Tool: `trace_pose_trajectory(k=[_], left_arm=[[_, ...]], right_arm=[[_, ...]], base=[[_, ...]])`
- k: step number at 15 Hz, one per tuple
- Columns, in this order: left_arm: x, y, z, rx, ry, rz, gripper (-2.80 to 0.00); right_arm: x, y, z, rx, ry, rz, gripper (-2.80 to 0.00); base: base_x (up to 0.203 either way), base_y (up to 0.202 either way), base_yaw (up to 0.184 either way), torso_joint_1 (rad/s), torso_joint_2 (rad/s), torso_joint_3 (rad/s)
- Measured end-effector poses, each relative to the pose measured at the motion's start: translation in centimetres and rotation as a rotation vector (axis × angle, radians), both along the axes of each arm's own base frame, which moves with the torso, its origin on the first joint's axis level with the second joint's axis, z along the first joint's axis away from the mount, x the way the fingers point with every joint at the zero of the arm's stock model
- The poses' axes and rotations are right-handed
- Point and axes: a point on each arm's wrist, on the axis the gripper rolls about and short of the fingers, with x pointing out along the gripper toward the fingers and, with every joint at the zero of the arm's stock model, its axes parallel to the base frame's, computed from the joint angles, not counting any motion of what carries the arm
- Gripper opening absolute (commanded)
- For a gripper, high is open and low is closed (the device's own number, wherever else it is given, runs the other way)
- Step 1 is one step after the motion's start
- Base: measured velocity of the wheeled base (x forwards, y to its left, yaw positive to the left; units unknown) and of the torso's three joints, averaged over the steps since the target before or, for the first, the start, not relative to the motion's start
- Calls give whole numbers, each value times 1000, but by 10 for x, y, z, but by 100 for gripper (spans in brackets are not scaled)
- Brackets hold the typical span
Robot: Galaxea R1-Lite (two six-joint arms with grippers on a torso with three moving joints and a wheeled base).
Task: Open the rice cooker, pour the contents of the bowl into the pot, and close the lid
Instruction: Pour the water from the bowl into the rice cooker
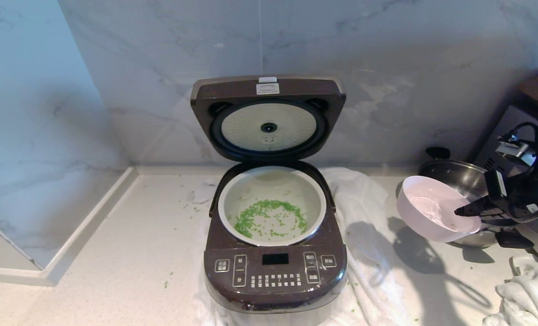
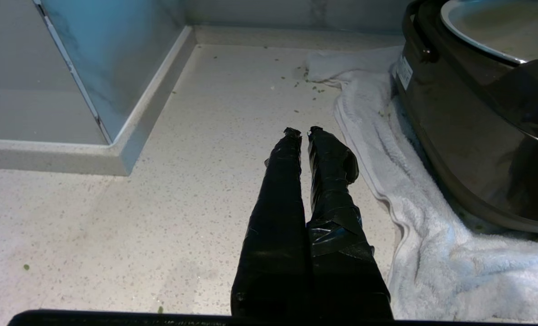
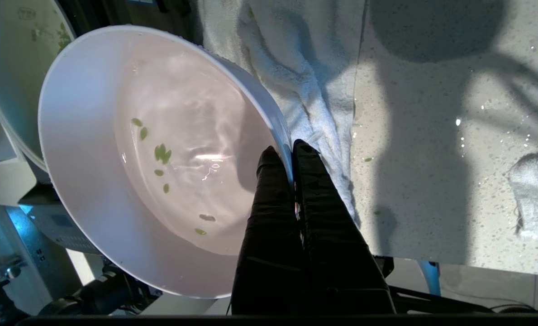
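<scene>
The dark brown rice cooker [image 1: 275, 276] stands mid-counter on a white towel, its lid [image 1: 269, 118] raised upright against the wall. Green contents [image 1: 269, 217] lie scattered in the pale pot [image 1: 272, 204]. To the right of the cooker, my right gripper [image 1: 465, 211] [image 3: 286, 154] is shut on the rim of the pink bowl [image 1: 434, 208] [image 3: 160, 158], holding it tilted above the counter; a few green flecks cling inside. My left gripper [image 2: 301, 132] hangs shut and empty over the counter left of the cooker [image 2: 477, 136].
A steel pan [image 1: 459, 179] with black handles sits behind the bowl at the right. A white towel [image 1: 368, 253] spreads under and right of the cooker, and another cloth [image 1: 526, 294] lies at the front right. Green bits dot the counter. A raised ledge [image 1: 88, 226] borders the left.
</scene>
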Motion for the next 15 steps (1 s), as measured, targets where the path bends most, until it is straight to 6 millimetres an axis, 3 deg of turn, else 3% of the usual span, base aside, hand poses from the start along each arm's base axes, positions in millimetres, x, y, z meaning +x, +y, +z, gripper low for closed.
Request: trace_pose_trajectory(k=[8,15], left_arm=[[0,0,0,0,0,0,-280],[0,0,0,0,-1,0,-280]], right_arm=[[29,49,18,14,37,-34,-280],[62,102,15,-31,51,-82,-280]], base=[[0,0,0,0,0,0],[0,0,0,0,0,0]])
